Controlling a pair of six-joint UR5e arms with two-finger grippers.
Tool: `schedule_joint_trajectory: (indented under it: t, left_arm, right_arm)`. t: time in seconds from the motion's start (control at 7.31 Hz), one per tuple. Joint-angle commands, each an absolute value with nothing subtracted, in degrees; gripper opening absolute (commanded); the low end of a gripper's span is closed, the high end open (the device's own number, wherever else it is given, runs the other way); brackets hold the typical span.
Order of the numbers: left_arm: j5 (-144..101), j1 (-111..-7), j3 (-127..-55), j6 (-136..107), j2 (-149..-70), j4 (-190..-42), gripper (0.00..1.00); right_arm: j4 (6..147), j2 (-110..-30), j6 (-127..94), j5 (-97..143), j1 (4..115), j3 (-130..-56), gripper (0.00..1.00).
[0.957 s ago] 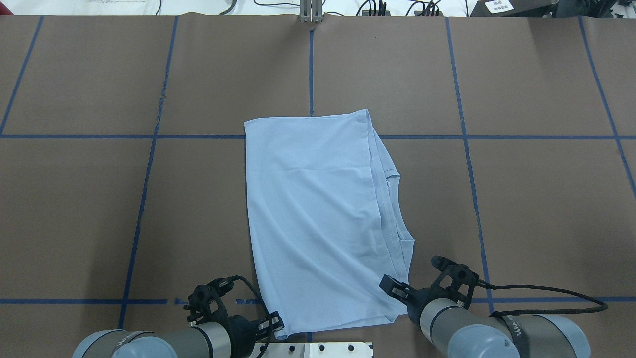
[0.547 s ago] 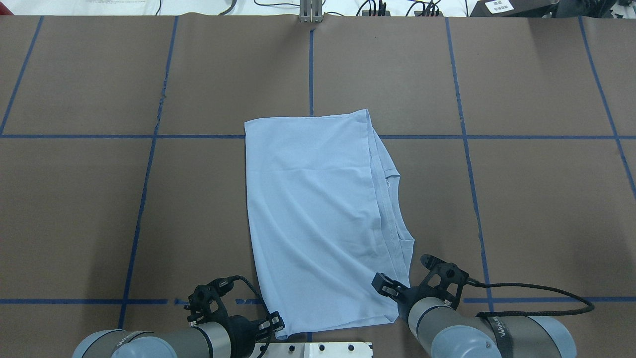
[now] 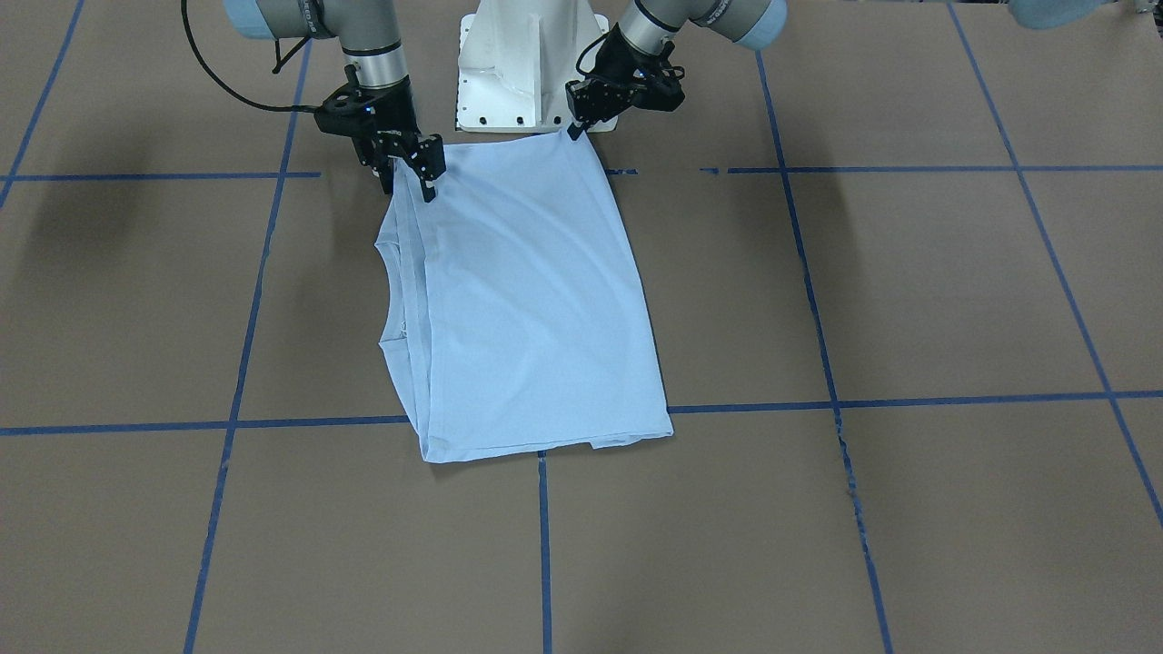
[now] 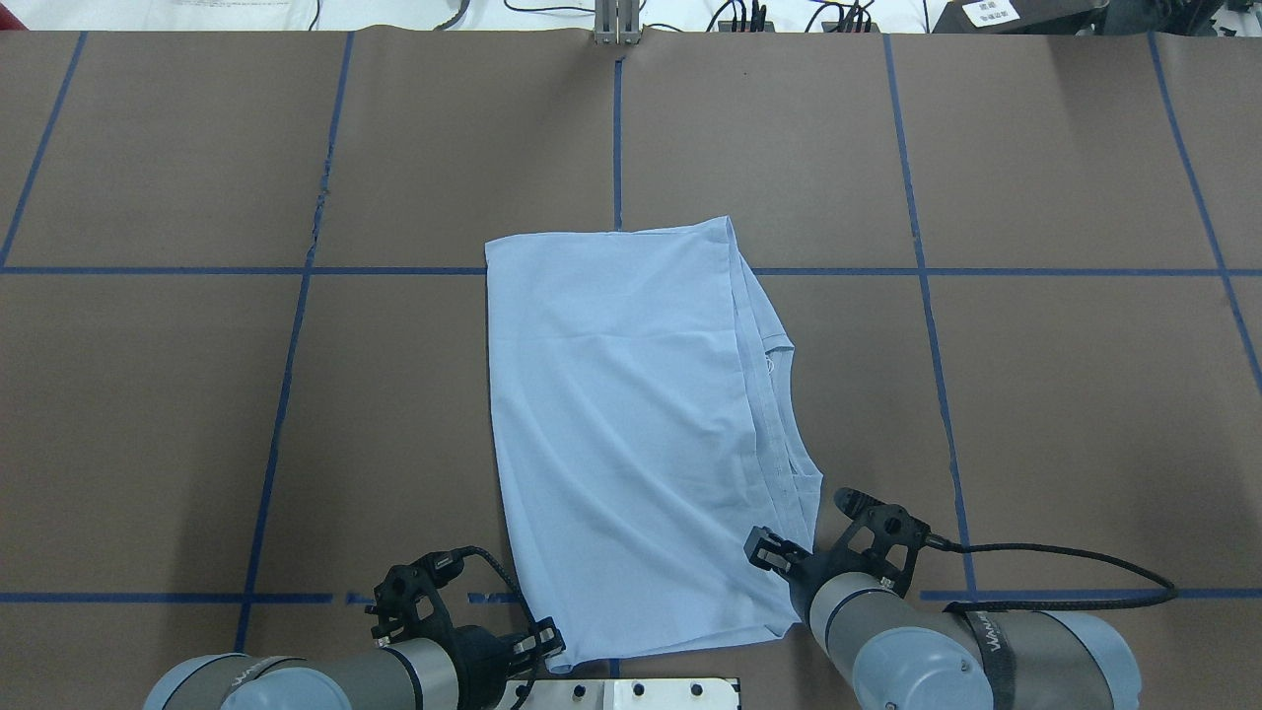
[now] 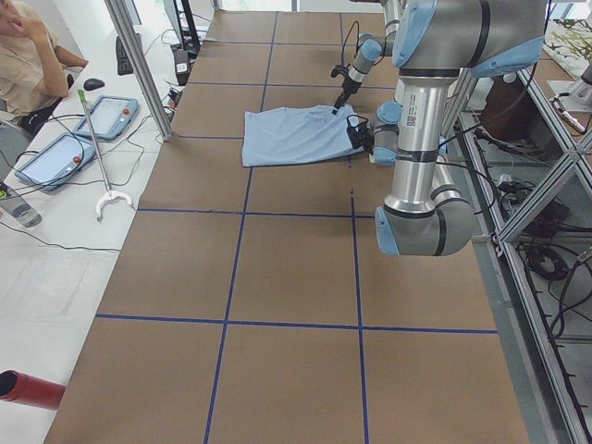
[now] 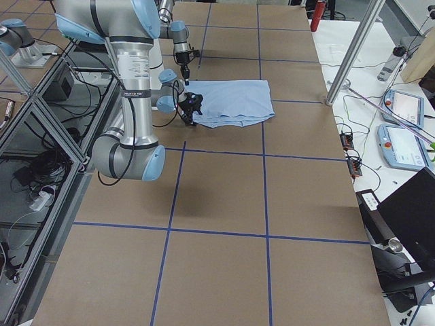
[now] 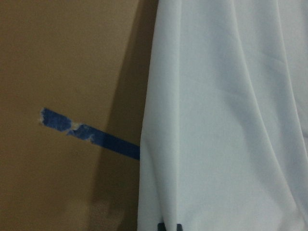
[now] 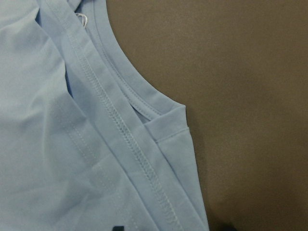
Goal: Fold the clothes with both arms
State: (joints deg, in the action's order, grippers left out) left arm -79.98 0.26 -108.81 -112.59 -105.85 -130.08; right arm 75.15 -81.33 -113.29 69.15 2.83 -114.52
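Your right gripper (image 3: 409, 186) has its fingers (image 8: 118, 227) spread wide. They straddle the near right corner of the light blue T-shirt (image 4: 631, 424) and have not yet closed on any cloth. In the right wrist view that corner shows a stitched hem lying just beside the round collar (image 8: 130, 91).

Your left gripper (image 3: 574, 130) is at the other near corner. In the left wrist view its fingertips (image 7: 168, 226) look pressed together on the fabric, so I judge it is pinching that corner, though only a sliver of them shows. A strip of blue tape (image 7: 96, 137) runs under the shirt's edge there.

The shirt lies flat near the middle of the brown table (image 4: 1065, 414), close to the white pedestal (image 3: 518, 64). Its collar side faces the robot's right.

As for progress, the shirt is already a neat rectangle, with the hem brought over next to the collar. No sleeve sticks out and the chest print is hidden, so at least one fold looks done. What is left, I judge, is to close the right fingers, lift both near corners together and carry them to the far edge for another fold.

No bin, basket or tray shows in any view.
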Motion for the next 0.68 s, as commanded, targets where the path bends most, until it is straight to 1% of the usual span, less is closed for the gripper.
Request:
schedule_joint_trajectory:
  t: [0.0, 0.27, 0.55]
  left_arm:
    - [-80.0, 0.3, -108.8, -112.6, -105.9, -130.1, 0.0]
    - [-80.0, 0.3, -108.8, -112.6, -105.9, -130.1, 0.0]
    - [-80.0, 0.3, -109.4, -112.6, -105.7, -130.1, 0.0]
  right_arm:
    - [75.1, -81.3, -112.7, 69.2, 3.2, -114.5, 0.0]
    - [75.2, -79.5, -112.8, 69.3, 3.3, -114.5, 0.0]
    - [75.2, -79.4, -112.8, 69.3, 3.3, -114.5, 0.0]
